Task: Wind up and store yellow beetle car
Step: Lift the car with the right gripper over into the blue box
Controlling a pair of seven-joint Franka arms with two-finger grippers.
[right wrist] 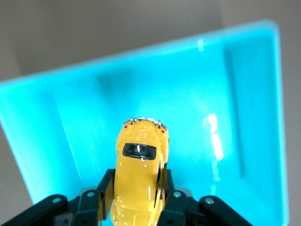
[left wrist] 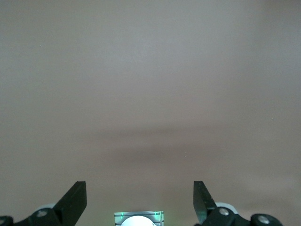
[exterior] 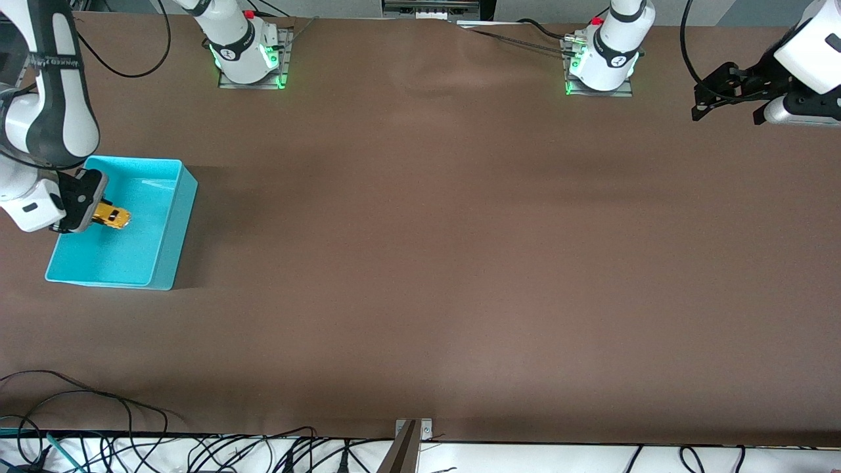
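Observation:
The yellow beetle car (exterior: 112, 215) is a tiny rounded yellow toy with dark windows. My right gripper (exterior: 98, 211) is shut on it and holds it over the inside of a turquoise bin (exterior: 172, 223) at the right arm's end of the table. In the right wrist view the car (right wrist: 138, 174) sits between the two dark fingers (right wrist: 104, 188), with the bin's floor (right wrist: 188, 94) beneath it. My left gripper (exterior: 726, 104) is open and empty, held over the table at the left arm's end; its wrist view shows only its finger tips (left wrist: 75, 200), bare table and part of an arm base.
The brown table (exterior: 420, 263) has nothing else on it. The arm bases (exterior: 246, 52) stand along the edge farthest from the front camera. Cables (exterior: 131, 447) and a metal bracket (exterior: 410, 440) lie at the table's nearest edge.

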